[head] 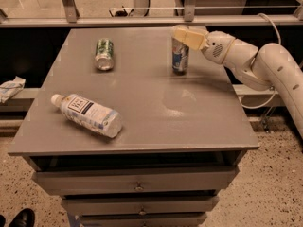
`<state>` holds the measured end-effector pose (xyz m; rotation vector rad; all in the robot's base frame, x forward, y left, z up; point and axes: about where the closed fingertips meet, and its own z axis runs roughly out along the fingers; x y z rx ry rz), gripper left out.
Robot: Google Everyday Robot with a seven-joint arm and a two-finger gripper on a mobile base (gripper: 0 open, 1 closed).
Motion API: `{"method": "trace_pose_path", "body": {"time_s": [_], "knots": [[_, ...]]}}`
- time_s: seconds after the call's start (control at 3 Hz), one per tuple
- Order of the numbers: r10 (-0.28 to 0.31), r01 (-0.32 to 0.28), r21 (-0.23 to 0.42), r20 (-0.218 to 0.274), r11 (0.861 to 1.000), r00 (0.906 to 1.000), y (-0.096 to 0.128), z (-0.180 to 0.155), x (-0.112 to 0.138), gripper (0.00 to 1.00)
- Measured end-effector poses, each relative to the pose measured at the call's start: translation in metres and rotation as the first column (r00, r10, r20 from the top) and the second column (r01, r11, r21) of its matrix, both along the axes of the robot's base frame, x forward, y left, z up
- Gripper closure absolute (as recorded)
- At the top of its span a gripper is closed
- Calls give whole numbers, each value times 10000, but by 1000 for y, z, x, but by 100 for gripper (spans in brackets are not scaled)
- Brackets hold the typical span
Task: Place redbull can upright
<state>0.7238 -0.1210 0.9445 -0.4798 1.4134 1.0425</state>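
The redbull can (180,56), slim, silver and blue, is upright at the back right of the grey table (142,126). Its base is at the table top or just above it; I cannot tell which. My gripper (185,36) reaches in from the right on the white arm (255,65) and is shut on the can's top. The can's top is hidden by the cream fingers (191,38).
A green can (104,54) lies on its side at the back left. A clear plastic bottle (88,114) with a white cap lies on its side at the front left. A metal rail (142,20) runs behind the table. Drawers (137,183) sit below the front edge.
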Motion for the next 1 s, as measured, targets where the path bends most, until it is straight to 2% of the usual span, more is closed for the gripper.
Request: {"method": "trace_pose_path", "body": {"time_s": [0.33, 0.67, 1.0], "knots": [[68, -67, 134, -98, 9999, 9999, 0, -6, 0, 74], [122, -119, 168, -145, 9998, 9998, -3, -12, -5, 44], [145, -142, 158, -155, 9998, 9998, -5, -14, -10, 20]]}}
